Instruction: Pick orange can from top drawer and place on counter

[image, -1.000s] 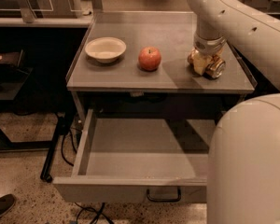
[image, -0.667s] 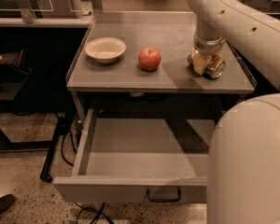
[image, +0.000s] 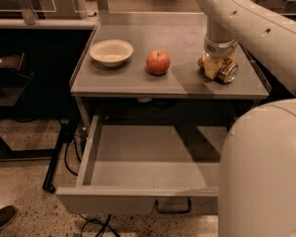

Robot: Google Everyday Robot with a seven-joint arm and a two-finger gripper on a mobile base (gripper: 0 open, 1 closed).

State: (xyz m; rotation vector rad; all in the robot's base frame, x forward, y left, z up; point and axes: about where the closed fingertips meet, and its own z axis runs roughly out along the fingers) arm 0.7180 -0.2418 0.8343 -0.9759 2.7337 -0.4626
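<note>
The orange can (image: 227, 72) lies on its side at the right of the counter (image: 153, 85), with a silvery end facing me. My gripper (image: 214, 65) comes straight down from the white arm and sits right on the can, touching it from the left and above. The can rests on the counter top. The top drawer (image: 138, 201) is pulled wide open below the counter. Its visible inside is bare, and its right part is hidden behind my arm. Its dark curved handle (image: 172, 209) shows on the front panel.
A red apple (image: 158, 61) stands mid-counter and a white bowl (image: 111, 52) at the left. My large white arm link (image: 266, 172) fills the lower right. Cables and a dark stand leg (image: 59, 152) lie on the floor to the left.
</note>
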